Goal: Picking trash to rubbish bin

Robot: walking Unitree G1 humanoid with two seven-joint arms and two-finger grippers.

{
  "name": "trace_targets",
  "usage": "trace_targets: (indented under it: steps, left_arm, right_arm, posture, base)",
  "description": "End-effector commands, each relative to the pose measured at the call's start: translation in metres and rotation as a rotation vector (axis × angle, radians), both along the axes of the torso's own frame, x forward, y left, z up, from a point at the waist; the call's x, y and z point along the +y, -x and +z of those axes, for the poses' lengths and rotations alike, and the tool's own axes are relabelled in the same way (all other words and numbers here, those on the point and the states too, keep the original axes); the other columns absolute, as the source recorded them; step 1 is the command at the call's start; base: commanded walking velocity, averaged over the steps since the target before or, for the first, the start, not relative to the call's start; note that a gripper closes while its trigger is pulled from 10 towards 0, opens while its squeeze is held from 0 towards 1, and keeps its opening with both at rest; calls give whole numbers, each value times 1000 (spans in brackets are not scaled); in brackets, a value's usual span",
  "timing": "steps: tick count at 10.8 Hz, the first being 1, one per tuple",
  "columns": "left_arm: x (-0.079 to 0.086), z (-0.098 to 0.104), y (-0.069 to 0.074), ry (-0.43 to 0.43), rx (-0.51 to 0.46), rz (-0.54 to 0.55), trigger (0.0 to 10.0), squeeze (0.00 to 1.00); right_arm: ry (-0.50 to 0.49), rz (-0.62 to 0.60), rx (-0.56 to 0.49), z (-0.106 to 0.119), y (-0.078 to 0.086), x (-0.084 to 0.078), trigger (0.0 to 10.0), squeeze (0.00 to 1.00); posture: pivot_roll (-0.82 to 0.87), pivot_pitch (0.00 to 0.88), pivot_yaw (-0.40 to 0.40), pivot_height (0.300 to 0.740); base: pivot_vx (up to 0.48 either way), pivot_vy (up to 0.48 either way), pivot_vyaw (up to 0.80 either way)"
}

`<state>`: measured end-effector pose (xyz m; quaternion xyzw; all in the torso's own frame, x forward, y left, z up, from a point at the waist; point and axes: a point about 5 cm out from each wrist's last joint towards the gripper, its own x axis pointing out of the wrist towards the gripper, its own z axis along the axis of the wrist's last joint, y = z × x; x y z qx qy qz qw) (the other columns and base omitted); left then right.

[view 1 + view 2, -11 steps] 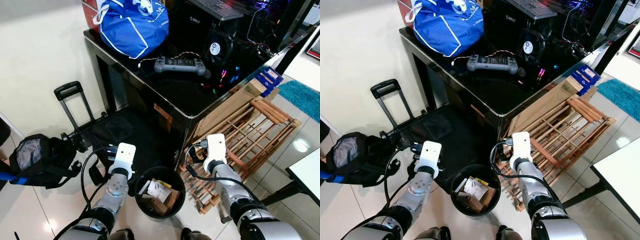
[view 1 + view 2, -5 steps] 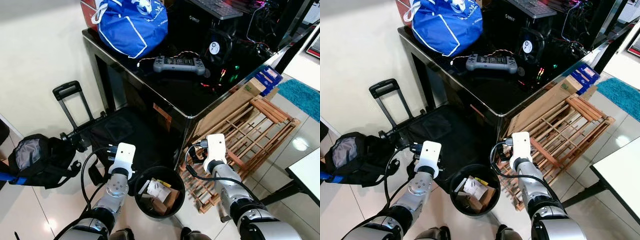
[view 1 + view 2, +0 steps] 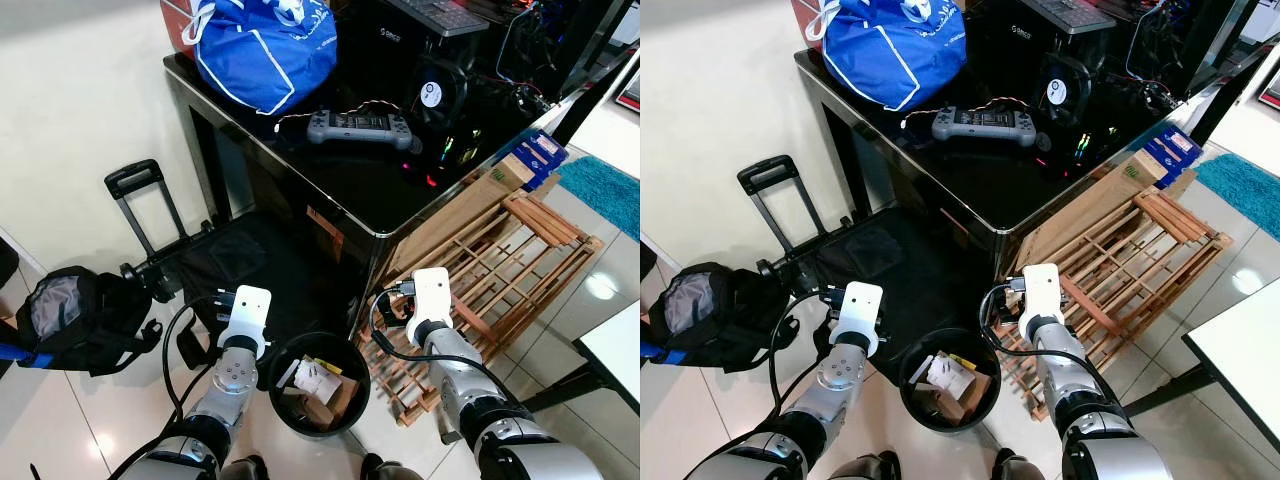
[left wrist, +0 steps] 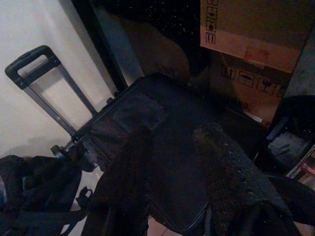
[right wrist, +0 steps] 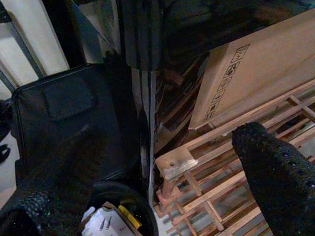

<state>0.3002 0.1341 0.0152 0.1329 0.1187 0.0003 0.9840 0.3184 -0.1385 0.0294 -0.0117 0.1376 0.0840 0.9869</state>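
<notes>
1. We see a round black rubbish bin (image 3: 319,385) standing on the pale tiled floor (image 3: 60,420) directly before the robot, between its two arms.
2. The bin holds trash (image 3: 318,384): crumpled white paper, brown card pieces and a small yellow scrap, all lying below the rim.
3. The left gripper (image 4: 172,162) is raised beside the bin on the robot's left, near its rim but not over it. Its two black fingers (image 4: 224,172) stand apart and hold nothing; beyond them lies a black suitcase (image 4: 152,142) with a telescopic handle (image 3: 140,195).
4. The right gripper (image 5: 162,162) is raised on the bin's other side, just beside a wooden slatted rack (image 3: 500,275). Its fingers (image 5: 278,167) are spread wide and hold nothing; the bin's rim and some white paper appear near one fingertip.
5. Behind the bin stands a glossy black table (image 3: 360,190) carrying a blue bag (image 3: 265,50), a grey handheld controller (image 3: 358,127) and dark computer hardware (image 3: 440,95).
6. A flat cardboard box (image 5: 256,73) leans against the table next to the rack, and a black backpack (image 3: 75,315) lies on the floor at far left.
</notes>
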Motion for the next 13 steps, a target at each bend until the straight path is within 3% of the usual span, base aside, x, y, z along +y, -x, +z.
trace_targets:
  steps: [1, 13]
  left_arm:
    - [-2, -2, 1, 10, 7, -2, 10000, 0]
    - [-1, -3, 3, 7, 13, -6, 10000, 0]
  right_arm:
    - [0, 1, 11, -1, 0, 0, 10000, 0]
    - [-5, 14, 16, -4, 3, 5, 10000, 0]
  posture:
    - [4, 133, -16, 740]
    - [5, 132, -11, 740]
  base:
    - [0, 0, 0]
    - [-271, 0, 0]
